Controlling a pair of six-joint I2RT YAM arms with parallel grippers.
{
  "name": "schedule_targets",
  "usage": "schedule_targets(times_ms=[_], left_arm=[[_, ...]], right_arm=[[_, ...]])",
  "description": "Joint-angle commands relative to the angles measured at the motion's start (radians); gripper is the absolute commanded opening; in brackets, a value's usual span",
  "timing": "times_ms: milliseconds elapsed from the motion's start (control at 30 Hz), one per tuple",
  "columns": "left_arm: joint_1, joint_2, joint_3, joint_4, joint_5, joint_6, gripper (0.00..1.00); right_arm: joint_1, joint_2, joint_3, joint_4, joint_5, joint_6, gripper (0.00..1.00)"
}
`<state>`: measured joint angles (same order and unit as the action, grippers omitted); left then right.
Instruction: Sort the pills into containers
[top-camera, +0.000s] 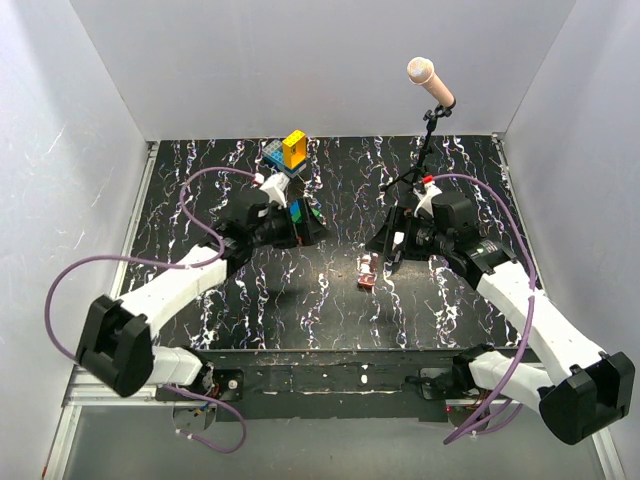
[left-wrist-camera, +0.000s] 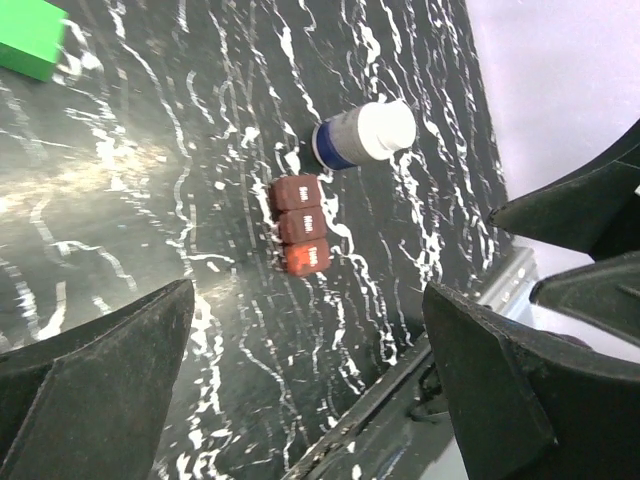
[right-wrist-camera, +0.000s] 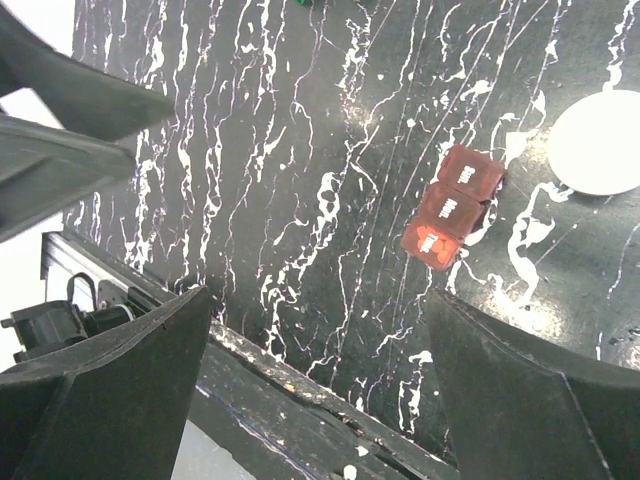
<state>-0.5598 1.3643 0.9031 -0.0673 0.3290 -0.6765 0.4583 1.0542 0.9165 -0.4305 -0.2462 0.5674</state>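
Observation:
The containers are one small brown pill box (top-camera: 367, 270) with three square compartments in a row, lying on the black marbled table between my two arms. It also shows in the left wrist view (left-wrist-camera: 300, 225) and the right wrist view (right-wrist-camera: 450, 212). Its end compartment (right-wrist-camera: 430, 246) glows orange, with round orange pills showing inside. My left gripper (top-camera: 308, 226) (left-wrist-camera: 305, 375) hangs open above the table, apart from the box. My right gripper (top-camera: 390, 243) (right-wrist-camera: 320, 385) is also open and holds nothing, with the box just beyond its right finger.
A small dark bottle with a white cap (left-wrist-camera: 365, 135) (right-wrist-camera: 600, 142) stands beside the pill box. Stacked blue, green and yellow toy blocks (top-camera: 290, 152) stand at the back, and a green block (left-wrist-camera: 30, 35) shows near my left gripper. A microphone stand (top-camera: 430, 85) rises at the back right. The table's front rail (right-wrist-camera: 300, 385) runs well clear of my right gripper.

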Motion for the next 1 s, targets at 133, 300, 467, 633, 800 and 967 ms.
schedule_targets(times_ms=[133,300,467,633,800,967], left_arm=[[0.038,-0.226,0.085,-0.336,-0.223,0.241,0.98],[0.038,-0.298,0.144,-0.471,-0.364,0.299,0.98],[0.038,-0.364,0.154,-0.565,-0.51,0.31,0.98],[0.038,-0.435,0.126,-0.621,-0.656,0.285,0.98],[0.038,-0.494,0.111,-0.654,-0.714,0.281,0.98],[0.038,-0.562,0.089,-0.625,-0.723,0.296,0.98]], right_arm=[[-0.015,-0.054,0.045,-0.057,0.073,-0.05,0.94],[-0.032,-0.075,0.047,-0.103,0.151,-0.055,0.94],[-0.044,-0.106,0.055,-0.163,0.275,-0.063,0.92],[-0.05,-0.143,0.055,-0.211,0.373,-0.069,0.92],[-0.052,-0.195,0.036,-0.237,0.456,-0.075,0.92],[-0.052,-0.273,0.004,-0.209,0.509,-0.098,0.92]])
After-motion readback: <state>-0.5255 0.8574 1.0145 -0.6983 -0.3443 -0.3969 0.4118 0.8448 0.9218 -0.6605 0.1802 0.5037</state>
